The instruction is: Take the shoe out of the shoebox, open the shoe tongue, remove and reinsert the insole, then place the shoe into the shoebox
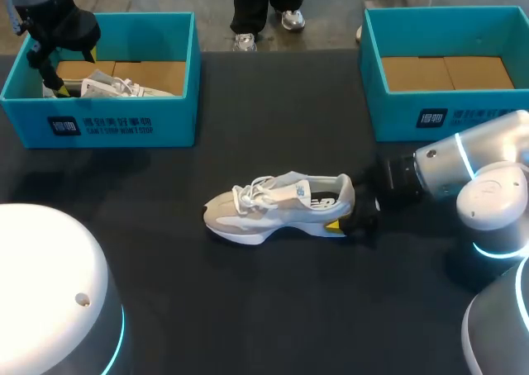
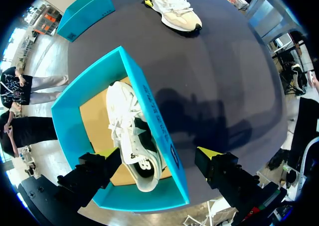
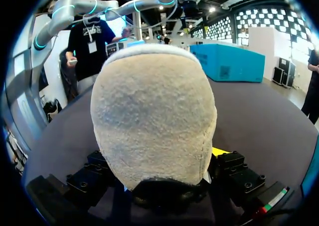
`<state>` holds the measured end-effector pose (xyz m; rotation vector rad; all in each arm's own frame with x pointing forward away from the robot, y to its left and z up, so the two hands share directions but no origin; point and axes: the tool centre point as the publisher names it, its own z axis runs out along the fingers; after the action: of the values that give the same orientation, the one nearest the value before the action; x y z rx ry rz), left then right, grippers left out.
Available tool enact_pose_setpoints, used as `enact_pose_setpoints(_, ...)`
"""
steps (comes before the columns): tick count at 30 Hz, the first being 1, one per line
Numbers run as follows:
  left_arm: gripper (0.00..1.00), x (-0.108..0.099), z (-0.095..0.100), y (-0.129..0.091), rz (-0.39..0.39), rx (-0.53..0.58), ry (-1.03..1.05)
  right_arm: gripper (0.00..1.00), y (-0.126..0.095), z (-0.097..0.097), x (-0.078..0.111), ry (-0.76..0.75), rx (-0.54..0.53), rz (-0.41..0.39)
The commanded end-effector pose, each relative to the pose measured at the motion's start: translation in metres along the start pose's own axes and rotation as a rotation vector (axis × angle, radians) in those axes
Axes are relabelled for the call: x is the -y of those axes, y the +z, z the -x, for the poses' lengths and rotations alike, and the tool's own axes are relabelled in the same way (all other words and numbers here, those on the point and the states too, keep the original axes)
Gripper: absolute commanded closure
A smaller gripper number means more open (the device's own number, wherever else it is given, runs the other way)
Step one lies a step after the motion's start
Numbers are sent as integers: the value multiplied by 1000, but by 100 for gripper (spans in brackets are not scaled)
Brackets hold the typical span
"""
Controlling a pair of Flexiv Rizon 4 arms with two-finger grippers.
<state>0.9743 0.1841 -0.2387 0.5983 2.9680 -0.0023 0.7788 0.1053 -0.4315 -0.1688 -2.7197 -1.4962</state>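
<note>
The shoe [image 1: 281,208] lies on its sole in the middle of the dark matte surface [image 1: 273,309], long axis running 9 to 3 o'clock, toe at 9 and heel [image 3: 154,116] at 3. The right tool [image 1: 354,218] meets it from 3 o'clock and appears clamped on the heel, a finger on each flank. That arm is the nearer one. The empty right shoebox [image 1: 479,111] sits at about 1 o'clock from the shoe. The heel is fuzzy beige suede under a white padded collar, and the shoe has white laces [image 1: 252,195] and a chunky sole. The left tool [image 2: 158,156] hangs spread wide over the left shoebox [image 1: 124,125], which is teal card with a brown floor and holds a second shoe [image 2: 132,136].
</note>
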Motion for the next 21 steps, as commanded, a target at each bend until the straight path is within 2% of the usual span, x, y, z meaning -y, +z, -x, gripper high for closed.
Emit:
enact_pose_setpoints(1,0,0,-2,0,2,3,0,100,12,-1,7,0,-1,-2)
enact_pose_setpoints(7,0,0,-2,0,2,3,0,100,12,-1,7,0,-1,-2)
enact_pose_setpoints(10,0,13,-5,-6,45,-34,-161,100,12,-1,7,0,-1,-2)
enact_pose_setpoints(14,0,25,-12,-14,63,-100,-408,100,12,-1,7,0,-1,-2)
enact_pose_setpoints(16,0,28,-16,-17,97,-93,-514,100,12,-1,7,0,-1,-2)
enact_pose_setpoints(21,0,33,-30,-27,57,-77,-739,100,12,-1,7,0,-1,-2)
